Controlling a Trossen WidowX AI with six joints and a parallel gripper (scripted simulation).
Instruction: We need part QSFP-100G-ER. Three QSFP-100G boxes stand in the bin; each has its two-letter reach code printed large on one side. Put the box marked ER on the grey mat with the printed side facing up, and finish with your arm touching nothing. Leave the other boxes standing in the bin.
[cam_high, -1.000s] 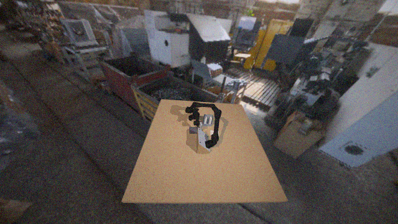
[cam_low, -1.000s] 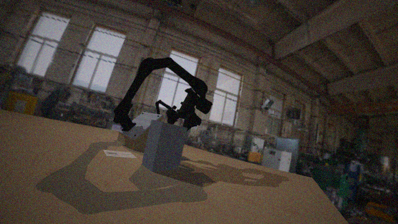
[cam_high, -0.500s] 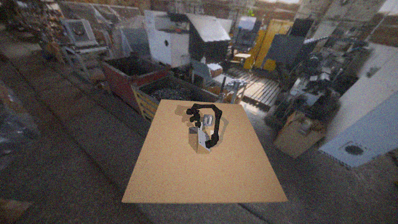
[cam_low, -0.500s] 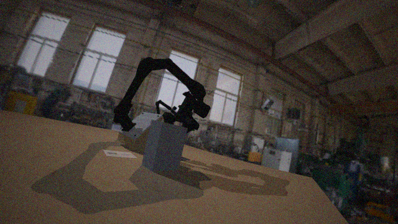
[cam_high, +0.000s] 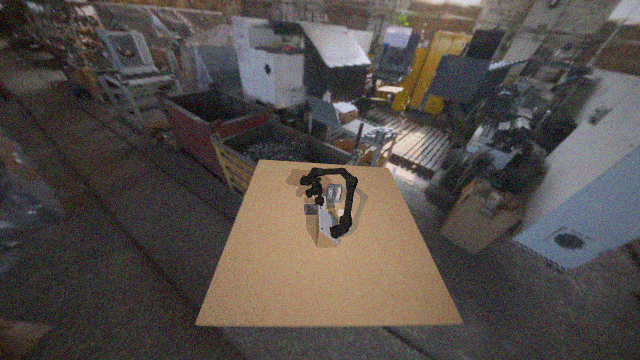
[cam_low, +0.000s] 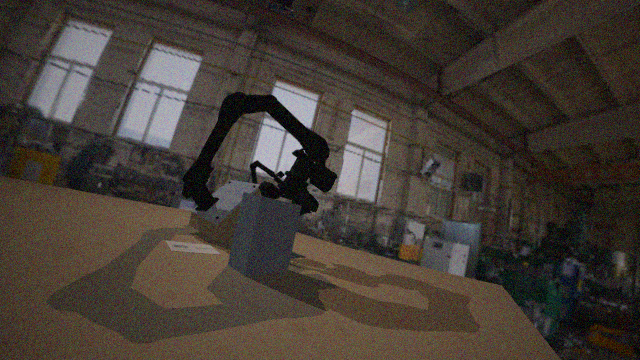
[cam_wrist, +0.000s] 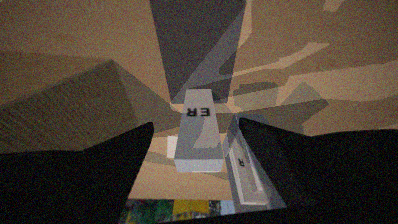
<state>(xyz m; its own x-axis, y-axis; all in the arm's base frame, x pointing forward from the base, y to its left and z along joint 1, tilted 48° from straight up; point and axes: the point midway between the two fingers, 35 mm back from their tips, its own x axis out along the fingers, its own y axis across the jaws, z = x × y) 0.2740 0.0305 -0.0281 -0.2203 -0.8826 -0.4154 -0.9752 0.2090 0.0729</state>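
The desk (cam_high: 325, 285) (cam_low: 50, 225) (cam_wrist: 50, 25) is a broad tan board with a fine speckle, its far edge narrower than the near one from above. A dark grey mat (cam_high: 310, 209) (cam_wrist: 192, 40) lies flat on it, a paler band crossing the mat in the wrist view. A small white card (cam_low: 192, 247) (cam_wrist: 171, 146) lies flat too, with dark marking I can't read from here. Near it stands a tall grey-blue block shape (cam_low: 265, 235), and angular shadows spread over the tan surface
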